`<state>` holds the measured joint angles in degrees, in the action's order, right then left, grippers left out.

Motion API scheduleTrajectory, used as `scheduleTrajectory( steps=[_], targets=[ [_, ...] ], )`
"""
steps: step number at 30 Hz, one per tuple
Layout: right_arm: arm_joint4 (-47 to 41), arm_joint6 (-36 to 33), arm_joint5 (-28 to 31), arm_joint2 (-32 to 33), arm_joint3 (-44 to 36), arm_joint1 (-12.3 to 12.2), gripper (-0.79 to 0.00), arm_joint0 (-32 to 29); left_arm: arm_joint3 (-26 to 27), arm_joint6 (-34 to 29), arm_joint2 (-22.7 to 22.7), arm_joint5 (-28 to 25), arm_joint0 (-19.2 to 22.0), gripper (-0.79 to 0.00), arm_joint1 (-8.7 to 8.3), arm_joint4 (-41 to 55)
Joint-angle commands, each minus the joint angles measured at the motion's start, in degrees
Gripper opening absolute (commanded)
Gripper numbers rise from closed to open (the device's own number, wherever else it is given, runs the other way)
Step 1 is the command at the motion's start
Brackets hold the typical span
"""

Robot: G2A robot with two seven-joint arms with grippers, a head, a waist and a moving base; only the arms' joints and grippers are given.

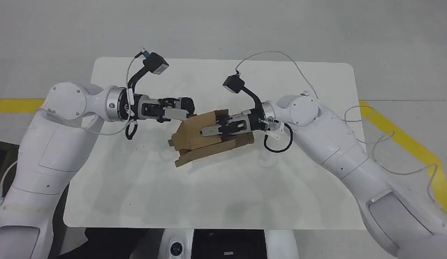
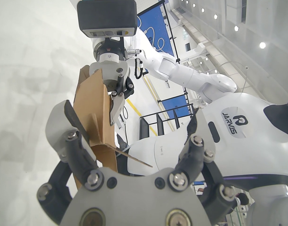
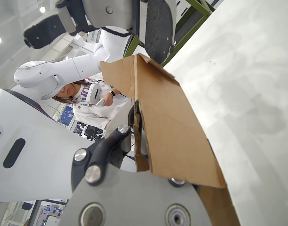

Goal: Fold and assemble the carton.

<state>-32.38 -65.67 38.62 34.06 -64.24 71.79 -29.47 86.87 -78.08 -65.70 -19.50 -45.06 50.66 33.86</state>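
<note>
Top view: the carton (image 1: pixel 192 144) is held tilted at the middle of the table (image 1: pixel 293 189), seemingly pinched by the right gripper (image 1: pixel 208 129); the left gripper (image 1: pixel 187 108) is spread wide, one pad (image 3: pixel 158 31) set against the carton's corner.

Left tool (image 1: pixel 183 107) and right tool (image 1: pixel 207 128) meet at the carton (image 1: pixel 209 146).

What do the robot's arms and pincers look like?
The left arm and right arm are smooth, rounded and white, with grey bands near the wrists. Each wrist carries a small black camera box on a stalk, with thin cables looping off. The left pincer and right pincer are grey metal with black links and dark, bumpy pads.
</note>
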Motion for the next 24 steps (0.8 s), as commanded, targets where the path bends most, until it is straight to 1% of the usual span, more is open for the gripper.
scheduleTrajectory(
  steps=[1, 9, 12, 18, 24],
  targets=[
    [-0.04, 0.13, 0.13, -0.27, 0.37, 0.22, -0.785, 0.24, 0.18, -0.26, 0.07, 0.13, -0.18, 0.0, 0.03, 0.11],
    [-0.42, 0.33, 0.33, -0.73, 1.23, 0.63, -0.785, 0.73, -0.52, -0.42, 0.33, 0.56, -0.06, 0.0, 0.24, -0.04],
    [-0.77, 0.6, 0.6, -0.44, 1.44, 0.52, -0.785, 0.58, -1.61, 0.86, -0.18, -0.16, 0.44, 0.0, 0.28, -1.01],
    [-0.36, 1.98, 1.97, 1.68, 2.7, -0.34, -0.785, 0.01, -3.41, 2.87, -2.05, -1.13, 1.34, 0.0, 0.22, -1.15],
    [0.22, 3.32, 3.07, 4.55, 4.52, -1.05, -0.785, -0.49, -2.09, 3.59, -3.72, -2.15, 0.35, 0.0, -0.01, -1.16]
  ],
)
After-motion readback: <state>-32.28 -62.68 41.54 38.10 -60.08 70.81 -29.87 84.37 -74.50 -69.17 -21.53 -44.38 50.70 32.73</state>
